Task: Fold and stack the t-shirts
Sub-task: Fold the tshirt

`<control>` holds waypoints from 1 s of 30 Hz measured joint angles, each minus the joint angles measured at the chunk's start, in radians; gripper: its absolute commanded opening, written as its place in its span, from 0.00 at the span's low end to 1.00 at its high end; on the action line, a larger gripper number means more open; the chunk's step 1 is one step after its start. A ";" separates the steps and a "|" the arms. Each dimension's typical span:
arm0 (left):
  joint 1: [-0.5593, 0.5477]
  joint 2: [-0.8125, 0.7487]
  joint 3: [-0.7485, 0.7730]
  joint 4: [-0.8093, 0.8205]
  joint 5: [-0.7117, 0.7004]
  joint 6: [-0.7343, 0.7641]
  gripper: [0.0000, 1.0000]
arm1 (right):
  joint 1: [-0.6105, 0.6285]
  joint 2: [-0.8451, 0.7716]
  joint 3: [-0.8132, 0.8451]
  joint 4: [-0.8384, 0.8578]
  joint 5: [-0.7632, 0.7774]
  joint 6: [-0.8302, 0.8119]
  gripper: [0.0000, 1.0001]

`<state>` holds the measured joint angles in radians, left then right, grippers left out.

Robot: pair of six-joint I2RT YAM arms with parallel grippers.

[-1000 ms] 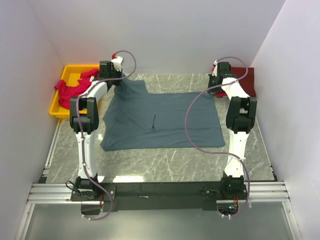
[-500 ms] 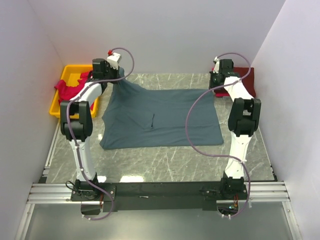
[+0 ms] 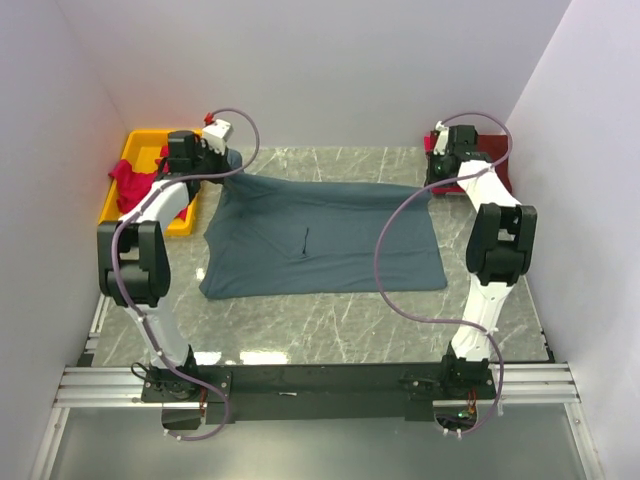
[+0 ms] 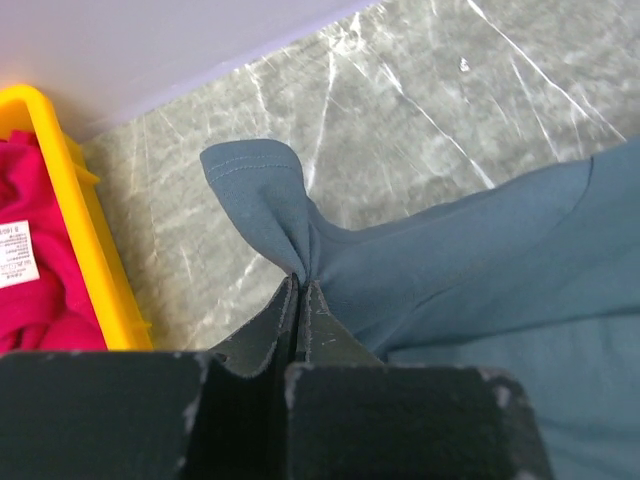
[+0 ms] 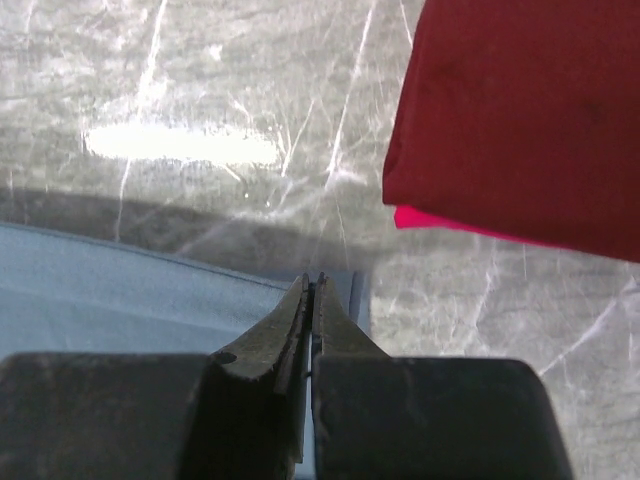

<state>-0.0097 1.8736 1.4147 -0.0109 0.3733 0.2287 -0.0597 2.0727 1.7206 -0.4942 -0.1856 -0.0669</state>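
A slate blue-grey t-shirt (image 3: 320, 235) lies spread on the marble table, its far edge lifted and stretched between both arms. My left gripper (image 3: 222, 163) is shut on the shirt's far left corner (image 4: 262, 195), next to the bin. My right gripper (image 3: 437, 175) is shut on the far right corner (image 5: 345, 290). A folded dark maroon t-shirt (image 5: 525, 120) lies at the far right on top of a pinkish-red one (image 5: 440, 222). Another pinkish-red t-shirt (image 3: 128, 185) hangs crumpled in the bin.
A yellow plastic bin (image 3: 132, 145) stands at the far left against the wall; its rim (image 4: 75, 210) shows in the left wrist view. White walls close in the table on three sides. Purple cables loop over both arms.
Both grippers have moved outward, the left toward the bin and the right toward the maroon stack, pulling the blue-grey shirt's far edge taut and straight.
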 measured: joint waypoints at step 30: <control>0.038 -0.259 -0.323 -0.107 0.059 0.116 0.00 | -0.026 -0.101 -0.224 0.008 -0.045 -0.087 0.00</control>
<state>0.0284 1.6146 1.0912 -0.1177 0.4320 0.3450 -0.0860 1.9713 1.4963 -0.4858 -0.2302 -0.1535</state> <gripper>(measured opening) 0.014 0.019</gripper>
